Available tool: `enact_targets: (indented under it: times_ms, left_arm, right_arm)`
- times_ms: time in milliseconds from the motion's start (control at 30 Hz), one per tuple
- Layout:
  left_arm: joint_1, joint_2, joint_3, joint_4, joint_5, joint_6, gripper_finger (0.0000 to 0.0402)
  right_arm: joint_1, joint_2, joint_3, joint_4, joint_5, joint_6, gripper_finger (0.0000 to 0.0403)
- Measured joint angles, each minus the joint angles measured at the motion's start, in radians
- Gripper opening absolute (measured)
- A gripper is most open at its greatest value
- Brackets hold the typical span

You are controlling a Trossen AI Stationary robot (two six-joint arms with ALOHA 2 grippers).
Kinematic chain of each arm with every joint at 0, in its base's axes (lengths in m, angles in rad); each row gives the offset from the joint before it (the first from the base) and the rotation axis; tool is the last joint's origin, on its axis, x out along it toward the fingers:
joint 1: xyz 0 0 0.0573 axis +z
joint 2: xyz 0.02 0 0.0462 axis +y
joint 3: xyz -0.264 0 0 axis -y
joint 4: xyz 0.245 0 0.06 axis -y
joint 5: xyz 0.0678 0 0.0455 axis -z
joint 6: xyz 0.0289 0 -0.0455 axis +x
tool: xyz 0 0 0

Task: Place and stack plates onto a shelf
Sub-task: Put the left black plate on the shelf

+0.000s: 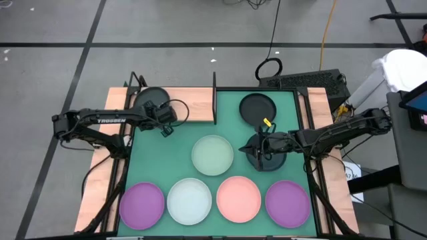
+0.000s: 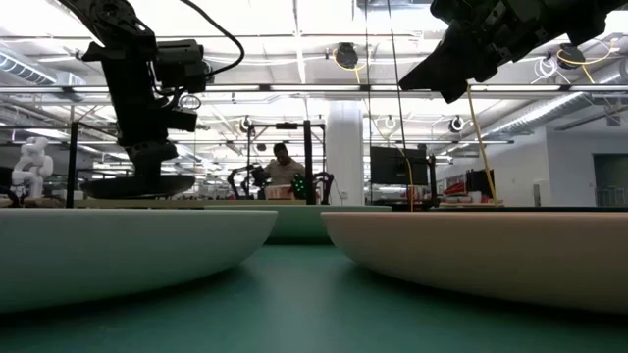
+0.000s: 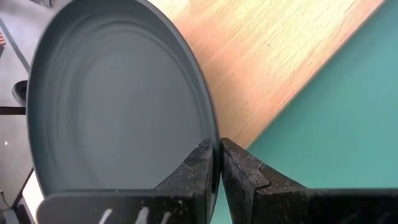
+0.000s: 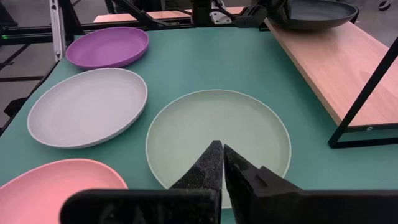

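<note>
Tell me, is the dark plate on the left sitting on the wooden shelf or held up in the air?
On the shelf: the left gripper is shut on the dark plate's rim.

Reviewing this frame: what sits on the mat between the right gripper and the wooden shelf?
In the right wrist view, only the pale green plate lies between the right gripper and the shelf; the rest is bare green mat.

- 2 purple plates (image 1: 141,205) (image 1: 287,203)
- pink plate (image 1: 239,198)
- white-blue plate (image 1: 189,201)
- pale green plate (image 1: 213,155)
- dark teal plate (image 3: 118,99), black plate (image 1: 257,107)
- light wood shelf (image 1: 193,105), black frame
- green mat (image 1: 175,150)
</note>
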Motion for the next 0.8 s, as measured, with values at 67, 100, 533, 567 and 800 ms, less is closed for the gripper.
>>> enact_targets:
  times_ms: [67,100,533,567,800]
  left_arm:
    - [0.000,0.000,0.000,0.000,0.000,-0.005,0.0033]
    - [0.000,0.000,0.000,-0.001,0.001,-0.010,0.0034]
    - [0.000,0.000,0.000,0.001,-0.042,-0.027,0.0107]
    - [0.000,0.000,0.000,0.001,-0.046,-0.027,0.0108]
    - [-0.015,-0.013,0.005,0.000,-0.046,-0.026,0.0108]
  right_arm:
    - [0.000,0.000,0.000,0.000,0.000,0.000,0.0000]
    - [0.000,0.000,0.000,0.000,0.000,0.000,0.0000]
    - [0.000,0.000,0.000,0.000,-0.001,0.000,0.0000]
    - [0.000,0.000,0.000,0.000,-0.001,0.000,0.0000]
    - [0.000,0.000,0.000,0.001,0.015,-0.007,0.0000]
